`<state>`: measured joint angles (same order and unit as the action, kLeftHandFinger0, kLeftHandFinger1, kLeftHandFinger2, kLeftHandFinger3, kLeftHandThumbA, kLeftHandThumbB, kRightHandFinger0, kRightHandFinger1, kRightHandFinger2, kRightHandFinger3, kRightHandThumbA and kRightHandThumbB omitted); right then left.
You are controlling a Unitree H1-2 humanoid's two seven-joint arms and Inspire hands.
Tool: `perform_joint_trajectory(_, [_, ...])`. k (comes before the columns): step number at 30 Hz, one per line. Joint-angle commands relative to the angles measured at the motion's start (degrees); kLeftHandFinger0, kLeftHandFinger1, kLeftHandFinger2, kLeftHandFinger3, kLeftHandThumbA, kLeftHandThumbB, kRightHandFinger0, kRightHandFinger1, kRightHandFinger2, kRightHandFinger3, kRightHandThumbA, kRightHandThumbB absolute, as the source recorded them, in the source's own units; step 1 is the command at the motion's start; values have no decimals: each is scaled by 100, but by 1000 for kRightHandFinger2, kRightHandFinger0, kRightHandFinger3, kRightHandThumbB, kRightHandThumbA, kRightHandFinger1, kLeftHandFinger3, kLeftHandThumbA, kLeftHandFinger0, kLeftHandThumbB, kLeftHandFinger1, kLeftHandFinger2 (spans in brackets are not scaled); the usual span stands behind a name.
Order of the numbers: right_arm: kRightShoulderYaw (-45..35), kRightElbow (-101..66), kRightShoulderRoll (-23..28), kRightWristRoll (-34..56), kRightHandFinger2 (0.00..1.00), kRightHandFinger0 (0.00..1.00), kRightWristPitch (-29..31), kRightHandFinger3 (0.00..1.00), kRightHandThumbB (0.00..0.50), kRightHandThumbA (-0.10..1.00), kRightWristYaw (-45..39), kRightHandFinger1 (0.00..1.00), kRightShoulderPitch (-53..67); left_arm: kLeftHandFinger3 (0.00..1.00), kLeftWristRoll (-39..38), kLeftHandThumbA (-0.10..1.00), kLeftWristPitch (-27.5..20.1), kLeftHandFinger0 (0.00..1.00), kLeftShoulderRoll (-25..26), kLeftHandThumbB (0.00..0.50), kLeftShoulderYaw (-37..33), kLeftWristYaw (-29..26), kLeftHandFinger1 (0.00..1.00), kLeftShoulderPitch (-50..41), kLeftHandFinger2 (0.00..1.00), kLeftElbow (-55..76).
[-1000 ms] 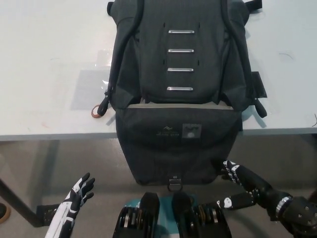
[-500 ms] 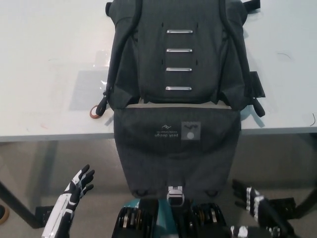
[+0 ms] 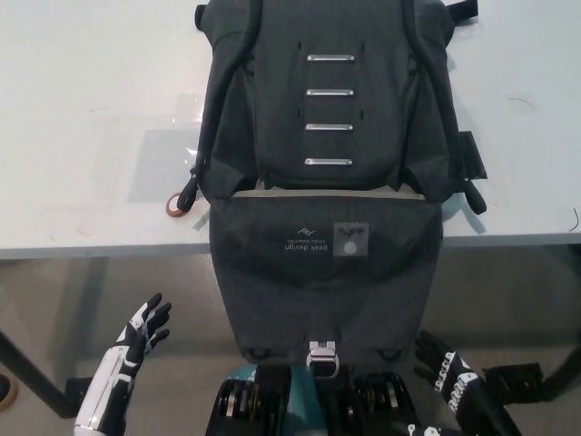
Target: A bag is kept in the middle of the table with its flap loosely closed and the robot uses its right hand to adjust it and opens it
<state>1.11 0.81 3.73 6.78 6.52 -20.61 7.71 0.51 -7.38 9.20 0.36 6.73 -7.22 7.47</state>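
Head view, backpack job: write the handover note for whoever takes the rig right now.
Right hand: open, low beside the flap's lower right corner, not touching it.
Left hand: open, resting at lower left, just off the table's near edge.
Backpack: lies mid-table; its flap hangs unfolded over the near edge, buckle at its bottom.
Done: flap open.
Left: confirm the opening, then withdraw the right hand.

Upside-down "peak design" in small pale lettering on bag flap (image 3: 322, 272), centre frame, beside grey square patch (image 3: 349, 240).
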Motion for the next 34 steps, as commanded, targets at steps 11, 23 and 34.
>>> perform_joint_trajectory(11, [-30, 99, 5, 30, 1000, 1000, 1178, 1000, 245, 1000, 223, 1000, 21, 1000, 411, 1000, 236, 1000, 131, 17, -20, -50, 1000, -44, 1000, 64])
perform_joint_trajectory(23, [53, 176, 1, 9, 1000, 1000, 1218, 1000, 242, 1000, 261, 1000, 31, 1000, 248, 1000, 535, 1000, 168, 0, -131, 195, 1000, -205, 1000, 148])
perform_joint_trajectory(34, [144, 229, 57, -31, 1000, 1000, 1223, 1000, 230, 1000, 228, 1000, 156, 1000, 196, 1000, 355, 1000, 85, 0, -168, 126, 1000, -522, 1000, 123])
